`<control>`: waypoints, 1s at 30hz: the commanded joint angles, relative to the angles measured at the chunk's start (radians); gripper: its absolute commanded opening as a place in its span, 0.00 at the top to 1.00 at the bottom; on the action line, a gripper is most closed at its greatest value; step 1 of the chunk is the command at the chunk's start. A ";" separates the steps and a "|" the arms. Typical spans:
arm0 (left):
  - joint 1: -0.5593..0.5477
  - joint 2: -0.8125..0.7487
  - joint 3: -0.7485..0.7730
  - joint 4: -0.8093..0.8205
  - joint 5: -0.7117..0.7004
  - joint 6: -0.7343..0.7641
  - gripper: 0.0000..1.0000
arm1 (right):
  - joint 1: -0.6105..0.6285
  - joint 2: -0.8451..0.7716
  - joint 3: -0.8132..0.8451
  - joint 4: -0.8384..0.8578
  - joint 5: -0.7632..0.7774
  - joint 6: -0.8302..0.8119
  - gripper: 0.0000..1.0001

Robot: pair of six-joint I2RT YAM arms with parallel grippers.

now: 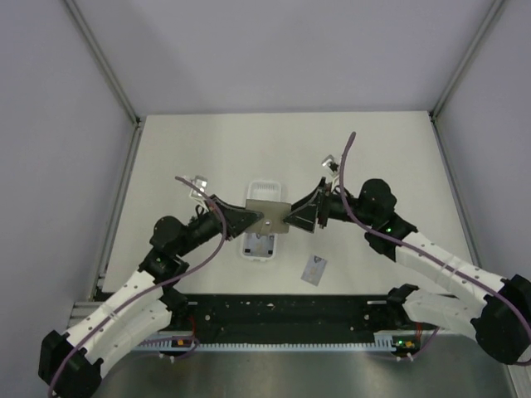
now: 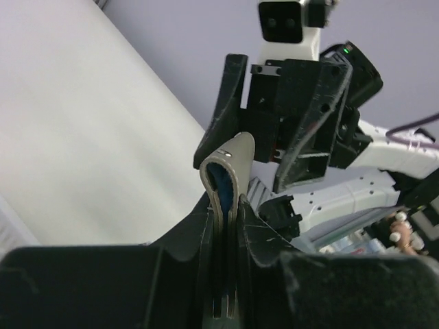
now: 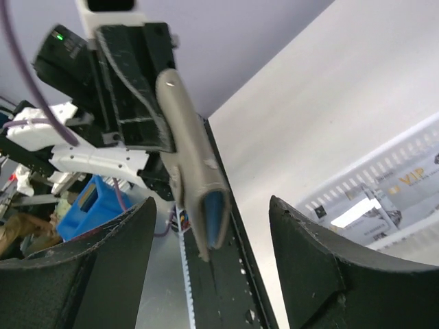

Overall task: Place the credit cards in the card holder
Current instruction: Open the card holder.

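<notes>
- Nearest the left wrist lens: left tool, pressed together on one edge of the card holder, fingers flat against both of its faces.
- Tabletop, pale and broad, well below the card holder.
- Right tool, spread wide, one jaw on each side of the card holder's free end and touching neither face; nothing gripped.
- White tray, directly beneath the card holder, long axis running away from the arm bases.
- Card holder itself: lifted clear above the tray, folded nearly shut, bluish lining visible only at its end, supported by the left tool alone.
- Credit cards, lying in the tray under the card holder, none yet in a pocket.
- Loose credit card, flat on the tabletop, on the arm-base side of the card holder and toward the right arm.
- Likely trouble: with a single grip on one edge, a pivot or slip of the card holder, then a drop onto the cards beneath.
- Also possible: a sideways nudge from either open right jaw, twisting the card holder in the left grip.
- Further risk: pockets pinched shut by the fold, so any card pushed in now jamming at the lip or bending.
</notes>
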 commanded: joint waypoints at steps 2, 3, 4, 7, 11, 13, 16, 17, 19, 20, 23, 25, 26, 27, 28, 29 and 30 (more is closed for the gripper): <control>-0.036 -0.021 -0.092 0.398 -0.214 -0.278 1.00 | 0.122 -0.027 -0.023 0.248 0.244 0.088 0.33; -0.045 -0.020 -0.087 0.398 -0.223 -0.276 1.00 | 0.131 -0.024 -0.031 0.282 0.257 0.102 0.32; -0.048 -0.020 -0.086 0.401 -0.228 -0.276 1.00 | 0.145 -0.021 -0.037 0.306 0.263 0.117 0.32; -0.056 -0.020 -0.087 0.429 -0.243 -0.281 1.00 | 0.166 0.008 -0.030 0.331 0.269 0.138 0.34; -0.059 -0.015 -0.083 0.455 -0.242 -0.289 1.00 | 0.191 0.029 -0.036 0.348 0.297 0.151 0.48; -0.061 -0.010 -0.082 0.464 -0.234 -0.295 1.00 | 0.191 0.032 -0.054 0.406 0.306 0.180 0.66; -0.061 -0.006 -0.083 0.466 -0.217 -0.293 0.94 | 0.191 0.026 -0.047 0.399 0.309 0.193 1.00; -0.061 -0.006 -0.079 0.463 -0.207 -0.276 0.83 | 0.191 0.022 -0.030 0.371 0.295 0.181 1.00; -0.062 -0.013 -0.041 0.402 -0.179 -0.200 0.59 | 0.190 0.002 0.034 0.238 0.275 0.118 1.00; -0.059 -0.027 -0.002 0.318 -0.159 -0.148 0.49 | 0.186 -0.009 0.073 0.146 0.266 0.075 1.00; -0.058 -0.055 0.149 0.010 -0.081 0.024 0.33 | 0.125 -0.009 0.154 0.031 0.051 0.032 1.00; -0.059 -0.050 0.251 -0.124 -0.018 0.113 0.30 | 0.084 0.020 0.196 0.017 -0.130 0.047 1.00; -0.059 -0.043 0.294 -0.176 0.009 0.156 0.30 | 0.073 0.035 0.214 0.007 -0.197 0.042 1.00; -0.058 -0.038 0.330 -0.227 0.046 0.194 0.32 | 0.068 0.039 0.228 -0.009 -0.252 0.032 1.00; -0.058 -0.026 0.362 -0.271 0.083 0.225 0.34 | 0.067 0.045 0.245 -0.040 -0.287 0.007 1.00; -0.059 -0.015 0.390 -0.311 0.124 0.260 0.37 | 0.067 0.046 0.259 -0.087 -0.312 -0.020 1.00; -0.058 -0.004 0.417 -0.350 0.167 0.286 0.39 | 0.068 0.049 0.277 -0.135 -0.337 -0.048 1.00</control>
